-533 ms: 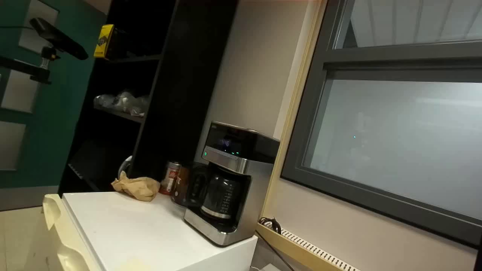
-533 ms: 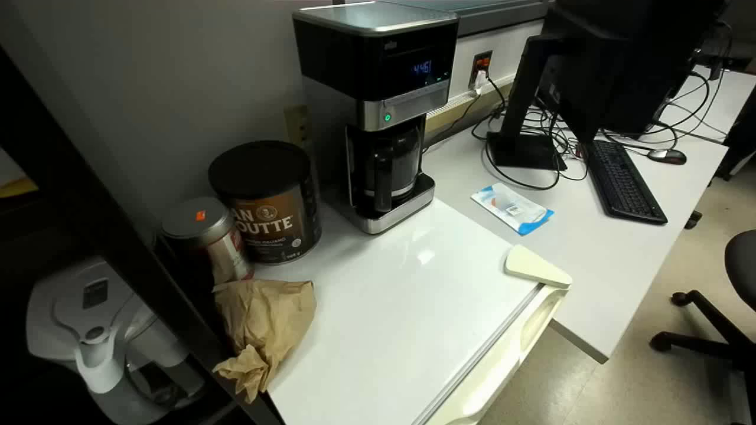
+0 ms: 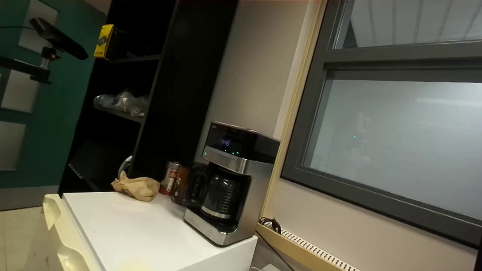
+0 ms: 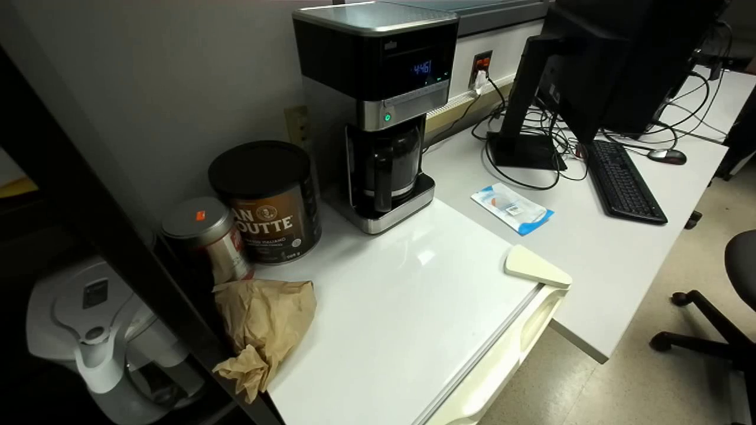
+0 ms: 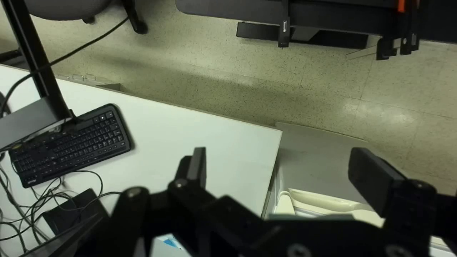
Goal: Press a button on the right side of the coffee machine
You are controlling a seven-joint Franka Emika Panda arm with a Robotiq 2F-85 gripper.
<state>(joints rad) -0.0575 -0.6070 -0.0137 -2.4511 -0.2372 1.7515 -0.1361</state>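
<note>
- One coffee machine (image 4: 378, 88) stands on the white counter (image 4: 401, 307) in both exterior views; its display (image 4: 420, 68) reads 4:46.
- One round green light (image 4: 387, 117) glows on its silver front band (image 4: 416, 103).
- One carafe (image 4: 404, 162) sits inside it.
- Two cans stand beside the machine: a large brown can (image 4: 269, 203) showing "AN" and "OUTTE", and a smaller can (image 4: 201, 239) whose label (image 3: 173, 174) seems to say "illy".
- One crumpled paper bag (image 4: 266, 324) lies near the smaller can.
- One claw (image 5: 280, 166), in the wrist view: its two fingers (image 5: 371, 178) stand wide apart.
</note>
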